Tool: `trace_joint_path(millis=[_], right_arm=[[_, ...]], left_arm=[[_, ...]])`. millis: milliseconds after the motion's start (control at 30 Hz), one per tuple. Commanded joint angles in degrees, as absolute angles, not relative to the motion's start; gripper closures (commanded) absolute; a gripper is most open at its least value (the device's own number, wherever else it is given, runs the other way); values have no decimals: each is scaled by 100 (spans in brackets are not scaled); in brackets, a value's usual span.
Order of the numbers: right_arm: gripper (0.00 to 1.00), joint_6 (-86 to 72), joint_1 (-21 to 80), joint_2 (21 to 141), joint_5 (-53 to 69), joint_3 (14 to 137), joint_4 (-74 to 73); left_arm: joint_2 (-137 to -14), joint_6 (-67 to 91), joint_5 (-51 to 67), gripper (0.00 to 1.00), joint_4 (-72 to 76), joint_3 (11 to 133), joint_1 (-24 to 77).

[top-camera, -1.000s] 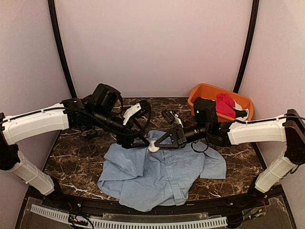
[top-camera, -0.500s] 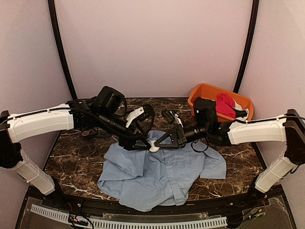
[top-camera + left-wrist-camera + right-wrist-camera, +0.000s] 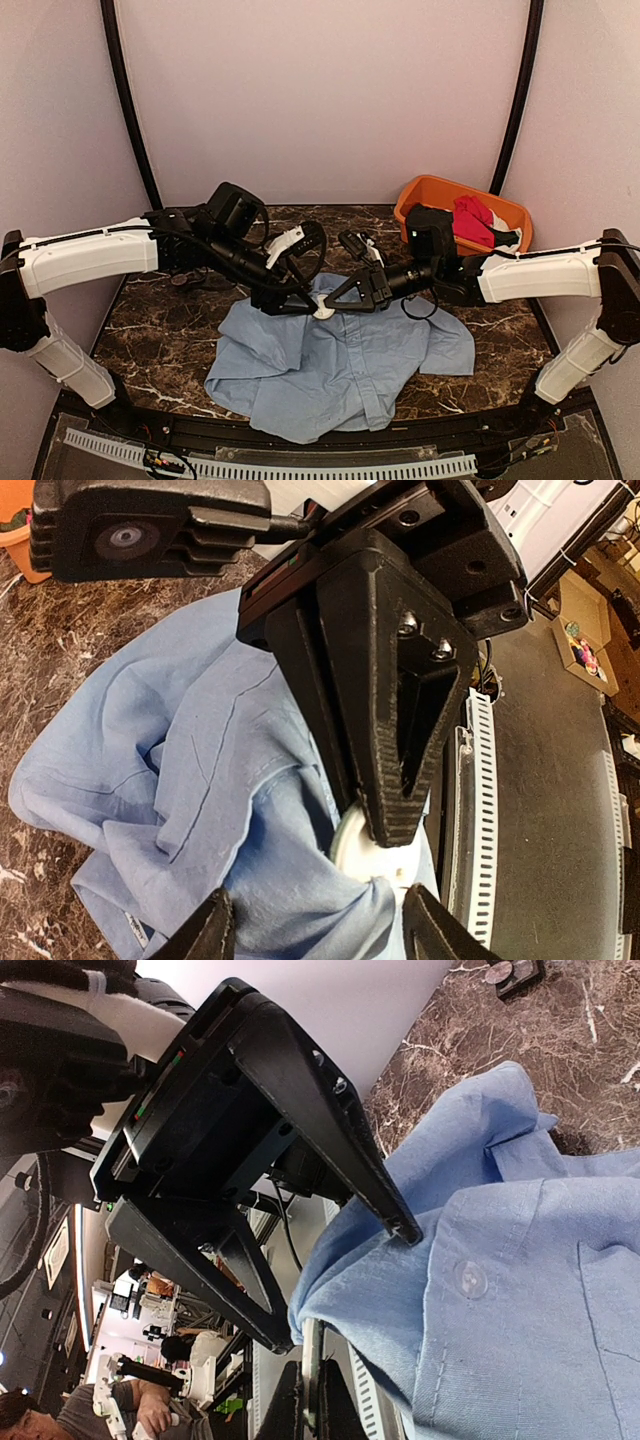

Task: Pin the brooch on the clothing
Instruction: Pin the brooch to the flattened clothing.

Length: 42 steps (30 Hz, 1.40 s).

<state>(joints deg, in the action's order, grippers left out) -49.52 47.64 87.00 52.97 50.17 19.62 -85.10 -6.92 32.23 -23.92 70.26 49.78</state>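
Note:
The clothing, a light blue shirt (image 3: 340, 370), lies crumpled on the marble table, its upper edge lifted between the two arms. My right gripper (image 3: 318, 1408) is shut on the brooch (image 3: 385, 855), a small round disc that shows white here and stands edge-on (image 3: 313, 1355) against a fold of the shirt (image 3: 480, 1260). My left gripper (image 3: 320, 935) is open, its fingers (image 3: 205, 935) either side of that fold and the disc, facing the right gripper (image 3: 395, 820). From above, both grippers meet over the shirt's collar side, left (image 3: 290, 303) and right (image 3: 335, 300).
An orange basin (image 3: 430, 190) at the back right holds a red garment (image 3: 470, 220) and dark cloth. A small dark object (image 3: 185, 278) lies on the table behind the left arm. A white slotted rail (image 3: 300, 468) runs along the near edge.
The left arm has come down a little, and its jaws have narrowed around the fold. The right arm holds still with the disc.

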Motion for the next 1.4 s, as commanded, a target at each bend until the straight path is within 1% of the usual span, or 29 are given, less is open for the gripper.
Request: trace_joint_path(millis=[0, 533, 933, 1367], right_arm=[[100, -4791, 4798, 8673, 5376, 5238, 2053], [100, -4614, 4886, 8728, 5300, 5432, 1738], [100, -4376, 4952, 8728, 5171, 5577, 1388], [100, -4333, 4992, 8719, 5101, 5633, 1271]], left_arm=[[-8538, -665, 3200, 43, -2516, 7149, 5018], [-8629, -668, 3095, 52, -2585, 7202, 5071], [-8719, -639, 2927, 55, -2725, 7304, 5087], [-8909, -695, 2359, 56, -2992, 7503, 5292]])
